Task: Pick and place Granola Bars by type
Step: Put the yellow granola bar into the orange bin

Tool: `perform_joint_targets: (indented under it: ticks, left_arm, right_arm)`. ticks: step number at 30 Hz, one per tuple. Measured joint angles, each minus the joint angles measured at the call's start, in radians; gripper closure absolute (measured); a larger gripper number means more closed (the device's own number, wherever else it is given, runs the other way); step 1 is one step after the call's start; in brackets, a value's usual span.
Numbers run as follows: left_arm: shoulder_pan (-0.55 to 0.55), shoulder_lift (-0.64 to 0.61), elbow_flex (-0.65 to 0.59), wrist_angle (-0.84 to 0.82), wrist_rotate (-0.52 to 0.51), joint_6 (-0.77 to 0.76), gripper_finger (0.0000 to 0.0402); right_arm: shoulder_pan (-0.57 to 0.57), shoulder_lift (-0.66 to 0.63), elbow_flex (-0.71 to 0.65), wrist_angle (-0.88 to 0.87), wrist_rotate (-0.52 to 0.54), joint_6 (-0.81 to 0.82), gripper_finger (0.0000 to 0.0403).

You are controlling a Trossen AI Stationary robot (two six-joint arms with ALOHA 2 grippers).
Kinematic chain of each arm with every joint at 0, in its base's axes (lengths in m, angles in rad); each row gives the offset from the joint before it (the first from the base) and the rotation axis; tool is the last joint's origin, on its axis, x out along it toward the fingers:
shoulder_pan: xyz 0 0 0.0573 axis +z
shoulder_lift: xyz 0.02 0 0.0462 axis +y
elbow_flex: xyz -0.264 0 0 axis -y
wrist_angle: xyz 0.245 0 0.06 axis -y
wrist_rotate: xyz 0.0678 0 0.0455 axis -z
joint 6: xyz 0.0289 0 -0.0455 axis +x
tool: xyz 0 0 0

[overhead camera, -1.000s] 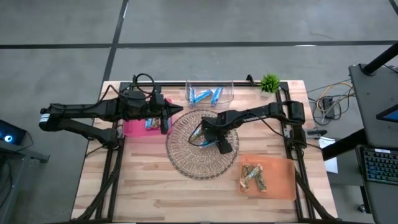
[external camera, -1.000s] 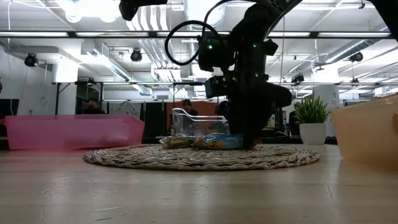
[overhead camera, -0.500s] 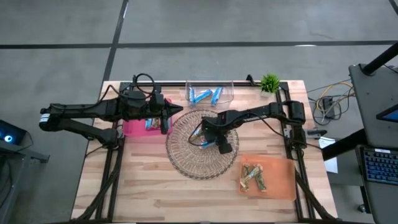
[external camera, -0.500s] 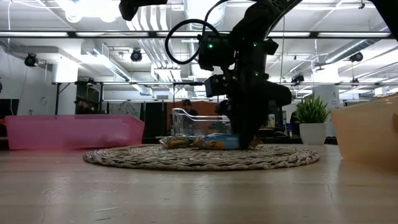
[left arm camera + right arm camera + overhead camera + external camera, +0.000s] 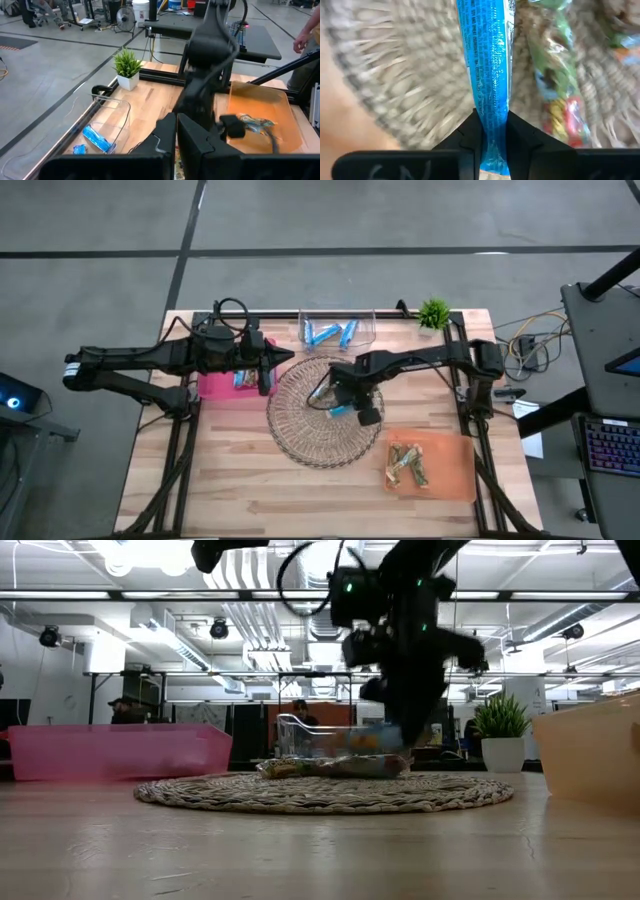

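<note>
My right gripper (image 5: 340, 404) hangs over the round wicker tray (image 5: 300, 435), shut on a bright blue granola bar (image 5: 487, 60). In the low view that bar (image 5: 365, 742) hangs just above the bars still lying on the tray (image 5: 325, 767), which have green and multicoloured wrappers (image 5: 555, 85). My left gripper (image 5: 283, 359) is shut on nothing and stands above the pink bin (image 5: 215, 387), where a silvery bar (image 5: 243, 378) lies. More blue bars (image 5: 335, 333) lie in the clear bin. Brownish-green bars (image 5: 408, 464) lie on the orange tray. My right gripper pinches one end of the blue bar (image 5: 493, 142) between its two fingers (image 5: 470, 135). The fingers point steeply down from above and close across the wrapper's width. The bar's long free part reaches out from the fingers over the wicker, lifted off the tray.
The clear bin (image 5: 365, 320) stands at the table's far edge, with a small potted plant (image 5: 434, 312) to its right. The orange tray (image 5: 455, 475) is at the near right. Bare wood lies along the near edge. People stand in the room beyond the table.
My right gripper has shut on the blue bar and risen straight up from the wicker tray. The bar has come up with it, off the pile. The other bars have stayed on the tray.
</note>
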Motion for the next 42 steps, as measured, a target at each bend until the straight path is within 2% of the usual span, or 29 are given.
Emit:
perform_joint_targets:
  ticks: [10,16,22,27,36,42]
  left_arm:
    - [0.0,0.0,0.0,0.0,0.0,-0.001,0.0401]
    - [0.0,0.0,0.0,0.0,0.0,-0.002,0.0401]
    - [0.0,0.0,0.0,0.0,0.0,-0.004,0.0401]
    - [0.0,0.0,0.0,0.0,0.0,-0.011,0.0401]
    - [0.0,0.0,0.0,0.0,0.0,-0.01,0.0401]
    - [0.0,0.0,0.0,0.0,0.0,-0.011,0.0401]
  right_arm:
    - [0.038,-0.238,0.031,-0.147,-0.005,0.185,0.0358]
    - [0.115,-0.381,0.031,-0.186,-0.004,0.438,0.0353]
    - [0.255,-0.465,0.019,-0.237,0.008,0.713,0.0358]
    - [0.401,-0.521,-0.03,-0.251,0.025,1.01,0.0354]
    - [0.682,-0.634,-0.152,-0.251,0.223,1.661,0.036]
    - [0.854,-0.634,-0.215,-0.247,0.264,2.026,0.0355]
